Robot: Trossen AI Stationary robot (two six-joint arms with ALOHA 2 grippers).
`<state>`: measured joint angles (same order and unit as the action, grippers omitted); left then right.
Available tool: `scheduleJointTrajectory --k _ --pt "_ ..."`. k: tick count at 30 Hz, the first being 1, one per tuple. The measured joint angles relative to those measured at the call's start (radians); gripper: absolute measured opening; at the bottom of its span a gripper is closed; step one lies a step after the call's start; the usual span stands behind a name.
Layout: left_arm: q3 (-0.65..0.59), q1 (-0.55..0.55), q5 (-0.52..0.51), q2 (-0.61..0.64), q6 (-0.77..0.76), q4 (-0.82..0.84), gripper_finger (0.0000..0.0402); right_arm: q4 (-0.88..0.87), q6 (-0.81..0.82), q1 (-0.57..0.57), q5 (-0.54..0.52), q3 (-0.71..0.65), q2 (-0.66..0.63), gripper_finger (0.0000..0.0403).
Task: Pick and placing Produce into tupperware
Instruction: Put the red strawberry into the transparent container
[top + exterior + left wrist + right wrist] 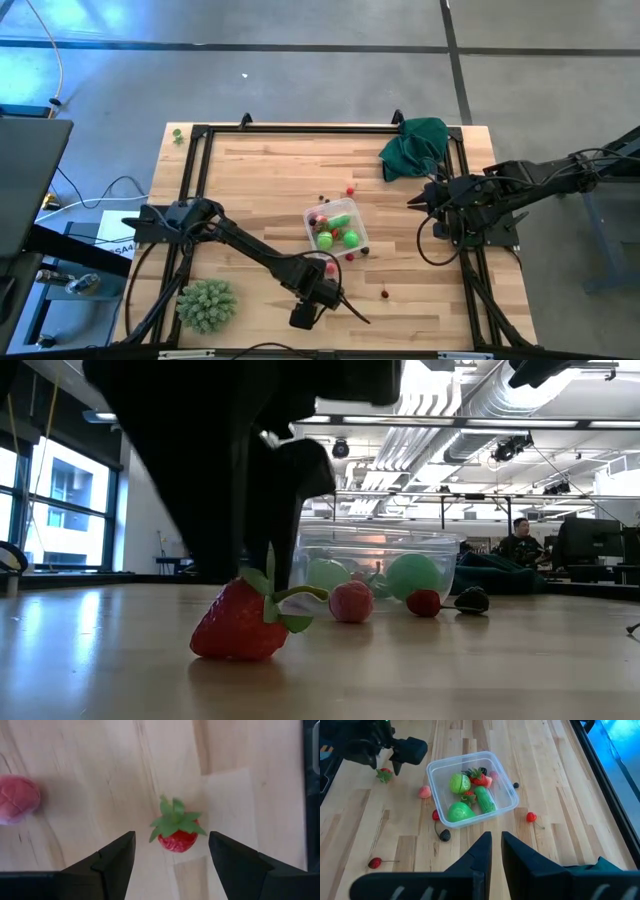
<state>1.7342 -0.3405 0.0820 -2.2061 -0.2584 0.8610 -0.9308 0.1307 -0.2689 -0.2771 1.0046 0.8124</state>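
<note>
My left gripper (172,836) is open and points down near the table's near edge (318,297). Its fingers stand on either side of a small red strawberry (177,839) with a green leafy cap, without touching it. The strawberry lies on the wood (240,624). The clear tupperware (336,228) sits mid-table and holds green rounded pieces (460,812) and red ones. Loose produce lies around it: a pink berry (424,792), cherries (531,816), dark pieces (444,835). My right gripper (496,851) is shut and hovers to the tupperware's right (415,201).
A spiky pale-green ball (207,305) sits near the table's near-left corner. A dark green cloth (413,146) lies at the far right. A black frame (300,128) runs round the tabletop. One cherry (385,293) lies alone toward the near edge.
</note>
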Motion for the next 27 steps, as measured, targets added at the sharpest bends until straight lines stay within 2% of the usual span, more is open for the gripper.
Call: scheduleJointTrajectory --k 27 --pt "-0.057 -0.007 0.04 0.001 0.042 -0.089 0.0244 0.0 0.0 0.0 0.0 0.0 0.0 0.0032"
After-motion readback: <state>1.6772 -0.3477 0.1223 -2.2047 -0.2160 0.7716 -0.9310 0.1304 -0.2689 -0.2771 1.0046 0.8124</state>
